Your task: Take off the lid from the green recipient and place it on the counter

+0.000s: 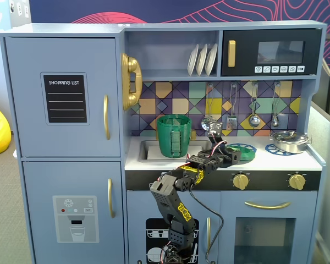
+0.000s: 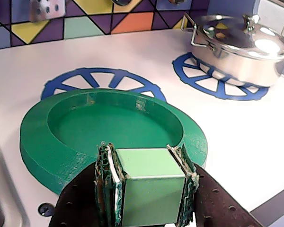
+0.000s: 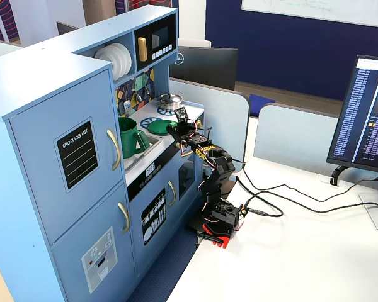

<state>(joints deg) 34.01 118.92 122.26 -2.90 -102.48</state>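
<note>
The green lid (image 2: pixel 113 127) lies flat, hollow side up, on the white counter (image 2: pixel 246 127), over the left blue burner ring. My gripper (image 2: pixel 144 150) is shut on the lid's pale green tab (image 2: pixel 149 187) at its near edge. In a fixed view the lid (image 1: pixel 243 150) sits right of the open green recipient (image 1: pixel 174 136), which stands in the sink, with the gripper (image 1: pixel 231 155) at the lid's left edge. In the other fixed view the lid (image 3: pixel 157 126), gripper (image 3: pixel 173 128) and recipient (image 3: pixel 129 137) show too.
A silver pot (image 2: pixel 241 45) with its own lid stands on the right burner ring (image 2: pixel 213 82); it also shows in a fixed view (image 1: pixel 290 141). The sink basin (image 1: pixel 148 149) is left of the lid. Utensils hang on the tiled back wall (image 1: pixel 254 107).
</note>
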